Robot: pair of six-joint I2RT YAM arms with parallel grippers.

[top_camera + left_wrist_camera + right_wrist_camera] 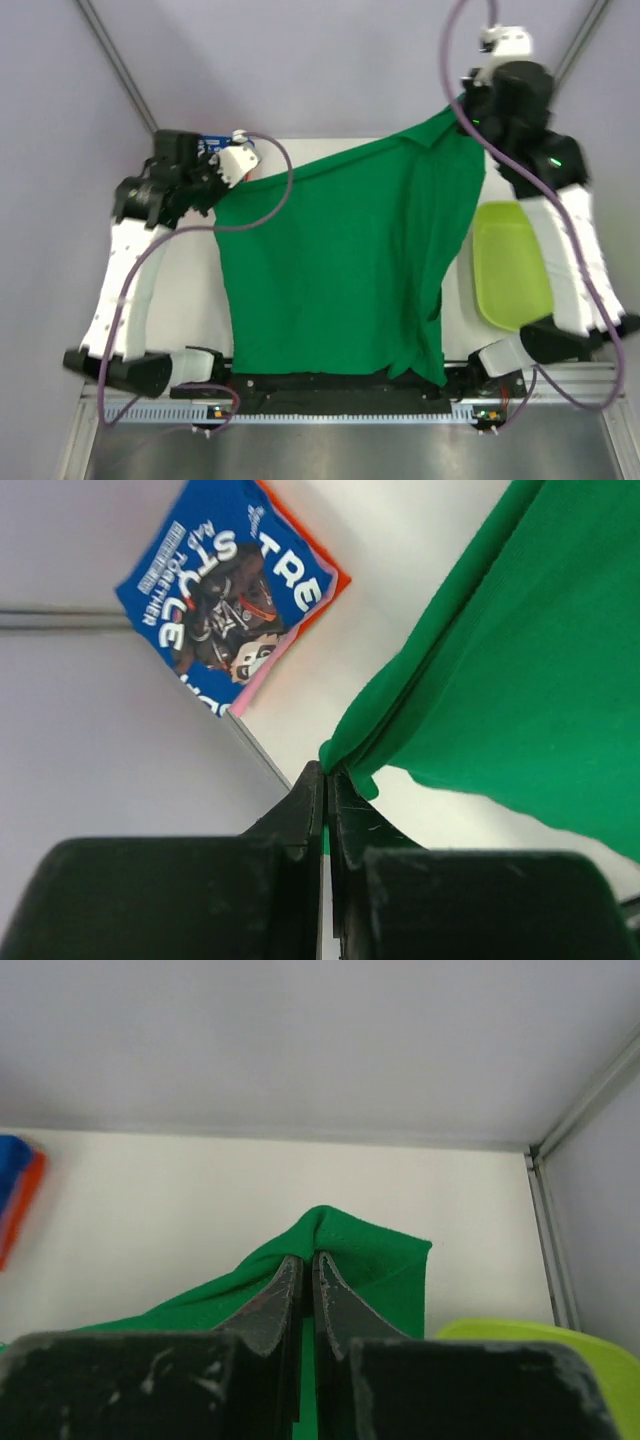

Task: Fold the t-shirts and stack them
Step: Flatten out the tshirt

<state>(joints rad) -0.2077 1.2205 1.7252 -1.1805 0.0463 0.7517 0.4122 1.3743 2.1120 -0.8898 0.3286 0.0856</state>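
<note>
The green t-shirt (340, 270) hangs spread over the desk (190, 290), its upper corners pinched by the left hand (325, 775) and the right hand (307, 1260). The blue t-shirt (225, 590) lies folded on the orange-pink t-shirt (336, 579) at the desk's far left corner. A lime tub (510, 265) sits on the right.

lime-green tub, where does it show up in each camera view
Top external: the lime-green tub sits right of centre, just off the right edge of the green t-shirt.
Left wrist: not in it.
Right wrist: bottom right corner, only part of its rim showing.
Shared landmark: the green t-shirt, seen in all three views.
</note>
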